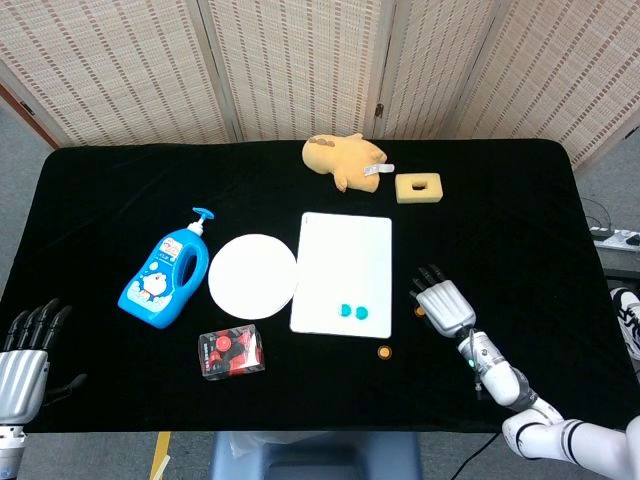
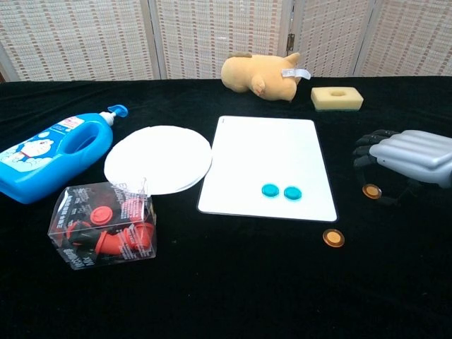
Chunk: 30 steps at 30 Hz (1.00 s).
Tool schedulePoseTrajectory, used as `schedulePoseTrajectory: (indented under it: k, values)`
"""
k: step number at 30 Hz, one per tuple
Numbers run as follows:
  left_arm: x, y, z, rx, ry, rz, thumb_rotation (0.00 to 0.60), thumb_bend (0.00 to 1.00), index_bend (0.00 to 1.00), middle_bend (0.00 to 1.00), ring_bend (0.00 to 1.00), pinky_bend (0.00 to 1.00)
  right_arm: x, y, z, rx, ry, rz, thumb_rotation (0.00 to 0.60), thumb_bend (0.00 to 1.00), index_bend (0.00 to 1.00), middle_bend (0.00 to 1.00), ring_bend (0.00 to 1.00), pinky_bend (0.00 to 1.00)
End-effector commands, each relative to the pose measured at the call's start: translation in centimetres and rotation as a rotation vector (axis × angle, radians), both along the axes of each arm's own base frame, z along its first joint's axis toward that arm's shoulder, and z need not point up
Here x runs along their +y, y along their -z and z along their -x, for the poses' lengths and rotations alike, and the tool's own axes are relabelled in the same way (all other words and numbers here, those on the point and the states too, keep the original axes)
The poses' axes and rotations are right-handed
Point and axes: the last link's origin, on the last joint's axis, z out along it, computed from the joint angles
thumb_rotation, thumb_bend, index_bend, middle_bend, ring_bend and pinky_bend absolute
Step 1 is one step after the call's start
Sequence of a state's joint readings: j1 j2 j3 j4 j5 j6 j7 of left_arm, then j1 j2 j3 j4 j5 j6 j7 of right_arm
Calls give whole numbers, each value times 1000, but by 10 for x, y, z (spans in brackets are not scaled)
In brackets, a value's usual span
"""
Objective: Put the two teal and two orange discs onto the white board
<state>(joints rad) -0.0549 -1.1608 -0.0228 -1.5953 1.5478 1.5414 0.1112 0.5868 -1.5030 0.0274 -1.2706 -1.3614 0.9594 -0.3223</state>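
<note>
Two teal discs (image 1: pixel 346 310) (image 2: pixel 269 189) lie side by side near the front edge of the white board (image 1: pixel 345 250) (image 2: pixel 268 148). One orange disc (image 1: pixel 383 352) (image 2: pixel 333 238) lies on the black cloth just off the board's front right corner. The other orange disc (image 1: pixel 419 311) (image 2: pixel 371 191) sits under the fingertips of my right hand (image 1: pixel 445 305) (image 2: pixel 408 155), pinched against the thumb to the right of the board. My left hand (image 1: pixel 25 355) hangs at the table's front left corner, fingers apart and holding nothing.
A blue soap bottle (image 1: pixel 165 275) lies at the left, with a round white plate (image 1: pixel 252 275) between it and the board. A clear box of red pieces (image 1: pixel 231 352) stands in front of the plate. A plush toy (image 1: pixel 343 158) and yellow sponge (image 1: pixel 418 187) sit behind the board.
</note>
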Motion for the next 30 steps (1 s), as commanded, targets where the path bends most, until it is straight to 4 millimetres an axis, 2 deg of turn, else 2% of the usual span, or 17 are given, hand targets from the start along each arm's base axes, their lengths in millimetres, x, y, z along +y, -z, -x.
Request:
schedulePoseTrajectory:
  k: [1,8,16,22,30]
  values:
    - [0,0,0,1,0,0,600,121,0,0,5,0,-4,-6,-7,-20,-11,8,600,280,542,200,48,0]
    - [-1,-1,-2,1,4,-1,600,121,0,0,4,0,-30,-3,-47,-48,-38,0,600,280,542,187,45,0]
    - [-3,-3,-1,4,-8,-6,600,121,0,0,4,0,-65,25,-99,-76,-41,-22,600,280,542,182,42,0]
    - [-4,-3,1,7,-16,-4,600,121,0,0,4,0,-83,47,-125,-57,-37,-21,600,280,538,179,37,0]
    - [-5,-3,3,8,-21,-3,600,121,0,0,4,0,-101,62,-148,-49,-15,11,600,280,514,178,38,0]
